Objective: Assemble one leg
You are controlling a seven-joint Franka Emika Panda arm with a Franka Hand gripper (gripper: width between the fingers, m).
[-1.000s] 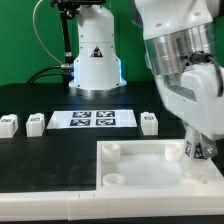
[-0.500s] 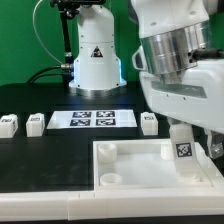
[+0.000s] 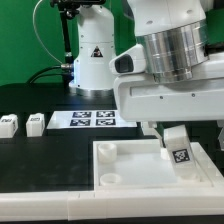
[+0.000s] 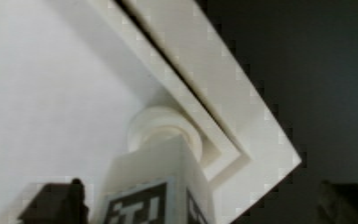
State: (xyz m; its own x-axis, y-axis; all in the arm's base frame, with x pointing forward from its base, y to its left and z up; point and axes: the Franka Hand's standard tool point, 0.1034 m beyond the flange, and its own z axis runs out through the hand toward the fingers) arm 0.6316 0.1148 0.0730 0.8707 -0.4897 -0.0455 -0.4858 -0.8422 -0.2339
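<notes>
A leg (image 3: 177,146), a short white post with a code tag on its face, stands upright in the near corner socket of the white tabletop (image 3: 130,165) on the exterior view's right. My gripper (image 3: 188,131) hangs just above it, open, with its fingers clear of the post. In the wrist view the same leg (image 4: 144,200) rises from the round socket (image 4: 169,126), and the dark fingers (image 4: 55,202) stand well apart on either side of it. Two more legs (image 3: 9,124) (image 3: 35,123) lie on the black table at the exterior view's left.
The marker board (image 3: 93,119) lies flat behind the tabletop. The robot's white base (image 3: 95,55) stands at the back. The tabletop's near corner socket (image 3: 109,178) and far one (image 3: 108,150) on the exterior view's left hold nothing. The arm's body blocks the far right of the table.
The jaws have opened and let go of the leg. The arm has risen and swung toward the exterior view's left, while the leg stays upright in its socket.
</notes>
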